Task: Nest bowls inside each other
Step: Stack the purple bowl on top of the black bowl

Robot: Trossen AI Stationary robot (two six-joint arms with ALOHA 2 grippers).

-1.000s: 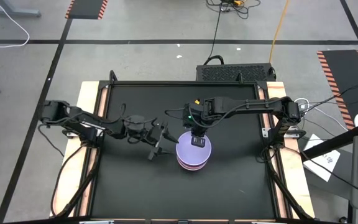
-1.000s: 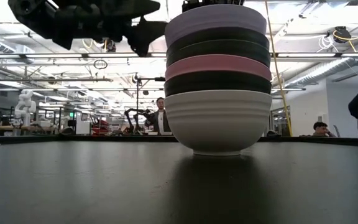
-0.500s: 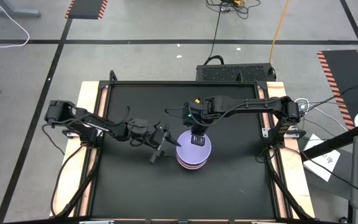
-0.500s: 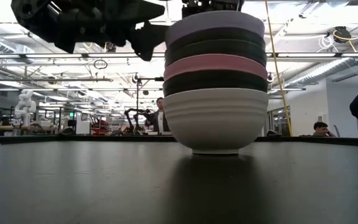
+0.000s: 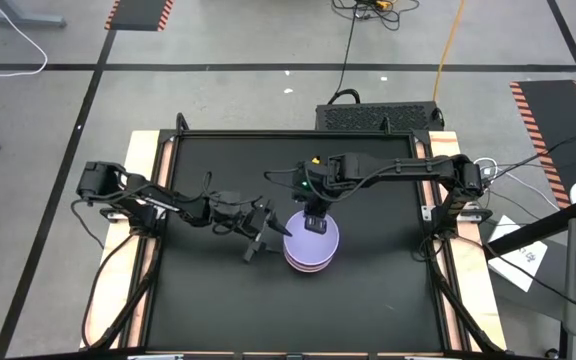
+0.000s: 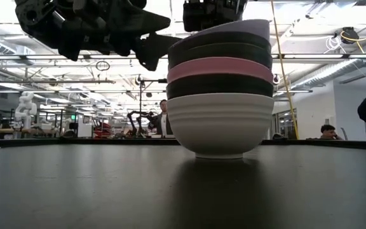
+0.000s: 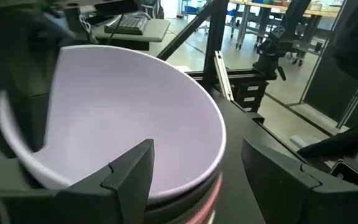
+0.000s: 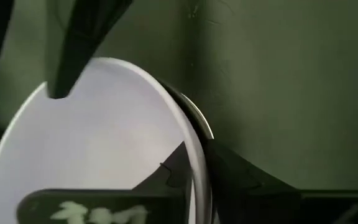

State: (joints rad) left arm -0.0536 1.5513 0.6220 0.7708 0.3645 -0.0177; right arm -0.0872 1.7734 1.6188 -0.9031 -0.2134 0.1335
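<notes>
Six bowls [image 6: 220,89] sit stacked at the worktop's [image 5: 218,300] centre, so the right end effector [image 5: 317,224], clenched on the tilted lavender bowl's [image 5: 318,240] rim, should level it before letting go, the released left end effector [image 5: 260,231] bracing alongside.

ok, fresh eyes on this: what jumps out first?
The stack of bowls mid-table: white at the bottom, black, pink and black above, with the lavender bowl on top sitting tilted rather than level. The right gripper is over that top bowl, one finger inside its rim, while the left gripper sits open beside the stack.
</notes>
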